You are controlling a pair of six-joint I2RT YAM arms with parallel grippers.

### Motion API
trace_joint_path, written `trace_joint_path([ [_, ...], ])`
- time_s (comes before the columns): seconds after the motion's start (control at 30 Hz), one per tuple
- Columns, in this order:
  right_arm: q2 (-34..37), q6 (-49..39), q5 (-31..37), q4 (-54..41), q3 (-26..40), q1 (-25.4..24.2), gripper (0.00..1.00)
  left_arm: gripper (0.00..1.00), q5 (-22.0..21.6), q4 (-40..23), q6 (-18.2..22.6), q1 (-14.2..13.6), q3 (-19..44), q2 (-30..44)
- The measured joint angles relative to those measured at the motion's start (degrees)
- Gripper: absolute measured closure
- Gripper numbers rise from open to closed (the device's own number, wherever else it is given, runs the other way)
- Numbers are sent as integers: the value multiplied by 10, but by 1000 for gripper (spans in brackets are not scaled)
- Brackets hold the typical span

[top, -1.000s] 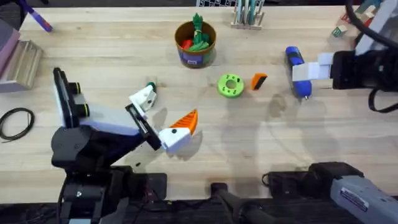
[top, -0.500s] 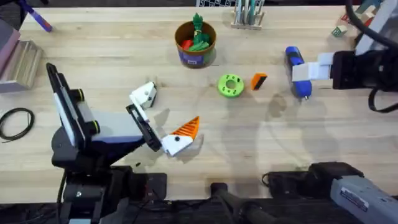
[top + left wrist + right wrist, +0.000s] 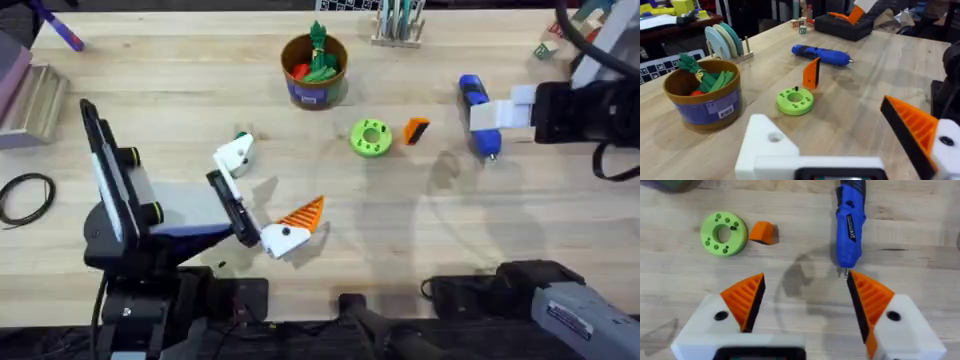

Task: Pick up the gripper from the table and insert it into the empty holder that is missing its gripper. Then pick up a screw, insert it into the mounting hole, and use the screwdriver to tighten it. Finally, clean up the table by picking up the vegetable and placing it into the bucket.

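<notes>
Light wooden table [image 3: 420,230] carrying bucket [image 3: 314,70], green disc [image 3: 371,137], orange gripper [image 3: 416,130] just beside disc, blue screwdriver [image 3: 477,112], black cable loop [image 3: 25,195] lying at left.

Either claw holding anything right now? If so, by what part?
Nothing is held. The right claw is open above the table by the screwdriver's tip; the left claw, one finger missing, is empty. The orange finger lies on the table.

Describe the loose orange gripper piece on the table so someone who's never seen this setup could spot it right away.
Find the bucket at the table's far middle, then the green round disc nearer the arms. The gripper stands just beside that disc, between it and the blue screwdriver. It is a small orange wedge, solid, unlike the holed disc.
</notes>
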Motion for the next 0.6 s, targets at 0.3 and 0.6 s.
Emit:
trace_joint_path([
  [0.3, 0, 0, 0, 0, 0, 0, 10, 15, 5, 0, -1, 0, 0, 0],
  [0.6, 0, 0, 0, 0, 0, 0, 9, 15, 10, -1, -14, 0, 0, 0],
])
